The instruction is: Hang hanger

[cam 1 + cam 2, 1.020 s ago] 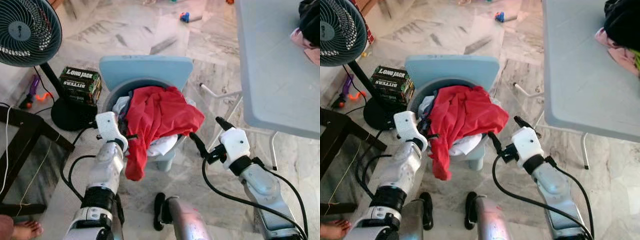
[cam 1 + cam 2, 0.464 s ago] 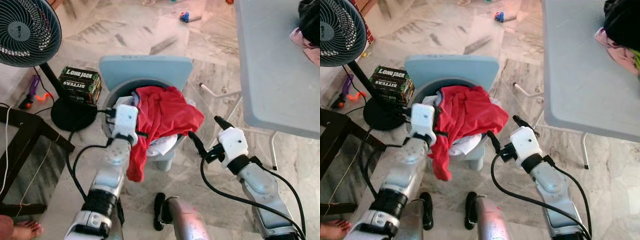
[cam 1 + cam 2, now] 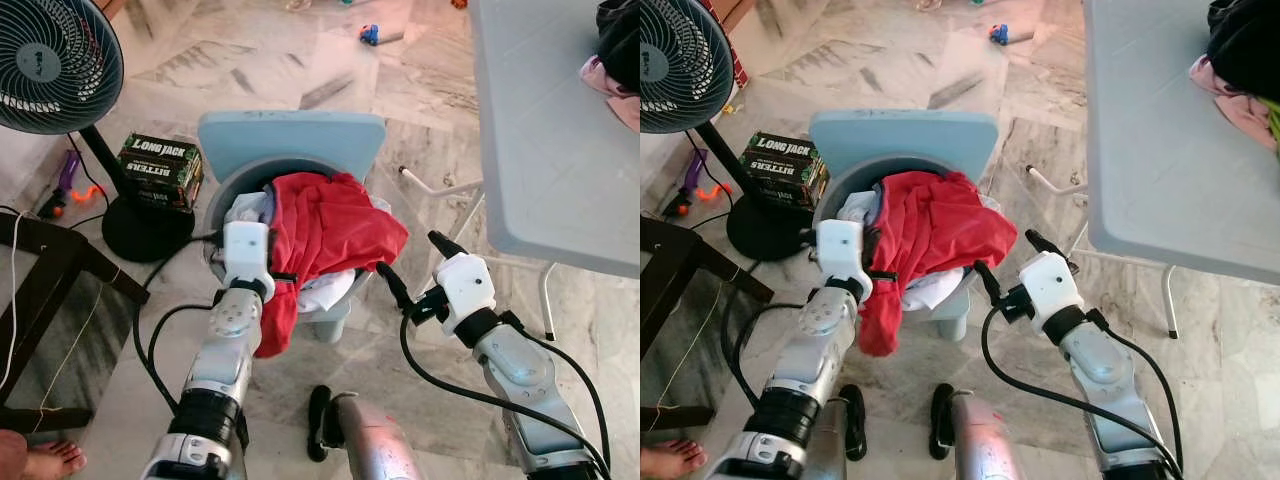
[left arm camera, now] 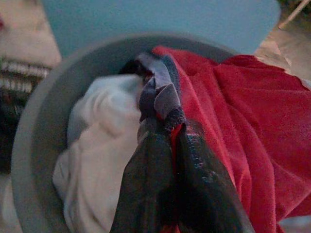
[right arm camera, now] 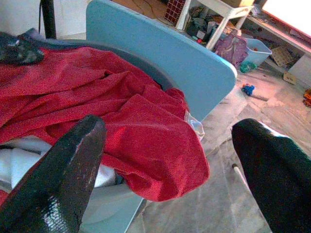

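Note:
A red garment (image 3: 330, 225) lies draped over white clothes (image 4: 102, 145) in a grey basket (image 3: 232, 188); one end hangs over the basket's near side. The basket stands on a light blue chair (image 3: 290, 135). My left gripper (image 4: 167, 121) is at the basket's left edge, shut on a bunched grey-purple cloth (image 4: 163, 94) beside the red garment. My left arm's white wrist (image 3: 247, 252) is right against the hanging red end. To the right of the basket my right gripper (image 3: 412, 262) stands open, holding nothing and apart from the clothes.
A standing fan (image 3: 50, 60) and a dark box (image 3: 160, 170) stand at the left, with a dark low table (image 3: 45, 300) nearer. A grey folding table (image 3: 550, 130) with clothes (image 3: 620, 50) is at the right. A person's foot (image 3: 50, 460) is at the bottom left.
My left gripper has moved slightly up and sideways at the basket's left edge. The right arm has hardly moved.

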Tool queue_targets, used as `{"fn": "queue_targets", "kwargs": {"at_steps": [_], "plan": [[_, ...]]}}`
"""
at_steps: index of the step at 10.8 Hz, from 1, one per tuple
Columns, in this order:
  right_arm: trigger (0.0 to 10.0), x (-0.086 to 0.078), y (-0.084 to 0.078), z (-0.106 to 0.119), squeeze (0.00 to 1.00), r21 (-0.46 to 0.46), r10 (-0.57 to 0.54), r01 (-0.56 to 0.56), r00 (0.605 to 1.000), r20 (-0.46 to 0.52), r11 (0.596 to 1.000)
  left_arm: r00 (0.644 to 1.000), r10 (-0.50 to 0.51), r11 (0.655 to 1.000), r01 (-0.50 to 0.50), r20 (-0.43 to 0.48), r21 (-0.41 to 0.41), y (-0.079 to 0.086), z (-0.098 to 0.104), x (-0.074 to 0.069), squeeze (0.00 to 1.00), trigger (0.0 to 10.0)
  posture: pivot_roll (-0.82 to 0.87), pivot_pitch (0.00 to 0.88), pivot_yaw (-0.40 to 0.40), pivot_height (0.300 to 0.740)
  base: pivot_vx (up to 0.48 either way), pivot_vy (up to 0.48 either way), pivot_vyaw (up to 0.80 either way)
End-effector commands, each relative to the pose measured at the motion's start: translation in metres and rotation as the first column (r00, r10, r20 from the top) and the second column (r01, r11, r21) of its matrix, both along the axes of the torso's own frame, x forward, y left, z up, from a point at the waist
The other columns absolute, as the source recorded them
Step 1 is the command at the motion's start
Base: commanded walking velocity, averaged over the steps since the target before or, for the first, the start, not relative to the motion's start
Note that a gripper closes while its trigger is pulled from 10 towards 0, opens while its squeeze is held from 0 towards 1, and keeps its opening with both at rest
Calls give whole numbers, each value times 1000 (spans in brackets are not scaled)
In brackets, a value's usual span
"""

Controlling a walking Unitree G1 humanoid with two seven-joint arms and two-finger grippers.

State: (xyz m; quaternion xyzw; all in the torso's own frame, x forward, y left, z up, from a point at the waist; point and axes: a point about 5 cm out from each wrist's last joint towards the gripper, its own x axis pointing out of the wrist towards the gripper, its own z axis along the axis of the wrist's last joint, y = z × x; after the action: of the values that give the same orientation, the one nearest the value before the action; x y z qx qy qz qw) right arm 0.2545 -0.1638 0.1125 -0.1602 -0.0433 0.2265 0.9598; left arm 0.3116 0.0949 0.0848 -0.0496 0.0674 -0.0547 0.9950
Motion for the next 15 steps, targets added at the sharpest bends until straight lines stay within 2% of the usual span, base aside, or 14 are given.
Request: {"fn": "queue_targets", "kwargs": {"at_steps": [1, 2, 3, 5, 6, 7, 8, 9, 10, 11, 12, 13, 14, 15], "plan": [[10000, -2, -3, -5, 0, -11, -2, 2, 1000, -18, 1000, 999, -1, 998, -2, -43, -59, -3, -4, -2, 0, 7843, -117, 252, -137, 740, 0, 0, 0], [10000, -2, -3, -5, 0, -12, 0, -1, 1000, -19, 1000, 999, 0, 996, -5, -53, -84, -4, -3, -2, 698, 10000, -117, 251, -139, 740, 0, 0, 0], [10000, -2, -3, -5, 0, -13, 2, -2, 1000, -19, 1000, 999, -2, 997, -2, -52, -82, -4, -3, -2, 1000, 10000, -117, 251, -139, 740, 0, 0, 0], [10000, -1, -2, -5, 0, -14, 9, -9, 1000, -18, 1000, 997, 1, 995, -9, -76, -100, -4, -4, -4, 1000, 10000, -113, 249, -141, 740, 0, 0, 0], [10000, -1, -2, -5, 0, -14, 11, -11, 1000, -18, 1000, 995, 1, 990, -15, -102, -141, -6, -6, -6, 1000, 10000, -110, 247, -140, 740, 0, 0, 0], [10000, -1, -1, -5, 0, -14, 13, -13, 1000, -19, 1000, 991, -11, 980, -15, -132, -197, -10, -8, -8, 0, 10000, -110, 247, -140, 740, 0, 0, 0], [10000, -1, -1, -5, 0, -14, 13, -13, 1000, -18, 1000, 989, -30, 977, -1, -143, -211, -12, -9, -9, 0, 10000, -110, 248, -138, 740, 0, 0, 0], [10000, -1, -1, -5, 0, -14, 12, -13, 1000, -19, 1000, 985, -40, 972, 0, -166, -234, -14, -11, -10, 0, 3137, -111, 249, -138, 740, 0, 0, 0], [10000, -1, 0, -5, 0, -14, 14, -14, 1000, -18, 1000, 981, -49, 960, -6, -189, -279, -16, -12, -12, 0, 0, -112, 250, -137, 740, 0, 0, 0], [10000, -1, 0, -5, 0, -13, 14, -14, 1000, -18, 1000, 977, -47, 946, -24, -209, -323, -16, -13, -12, 0, 0, -111, 250, -136, 740, 0, 0, 0], [10000, -1, 0, -5, 0, -11, 13, -14, 1000, -18, 1000, 979, -42, 947, -24, -199, -321, -14, -12, -12, 0, 0, -111, 250, -135, 740, 0, 0, 0], [10000, 0, 1, -6, 0, -10, 13, -13, 1000, -18, 1000, 985, -35, 959, -15, -172, -285, -11, -8, -11, 0, 0, -105, 250, -132, 740, 0, 0, 0], [10000, 1, 2, -6, 0, -7, 11, -11, 1000, -18, 1000, 993, -23, 982, 0, -119, -191, -7, -2, -8, 0, 0, -101, 249, -129, 740, 0, 0, 0], [10000, 1, 4, -7, 0, -2, 10, -10, 1000, -19, 1000, 999, -38, 999, 37, -27, -28, -3, 7, -6, 0, 0, -95, 246, -124, 740, 0, 0, 0]]}}
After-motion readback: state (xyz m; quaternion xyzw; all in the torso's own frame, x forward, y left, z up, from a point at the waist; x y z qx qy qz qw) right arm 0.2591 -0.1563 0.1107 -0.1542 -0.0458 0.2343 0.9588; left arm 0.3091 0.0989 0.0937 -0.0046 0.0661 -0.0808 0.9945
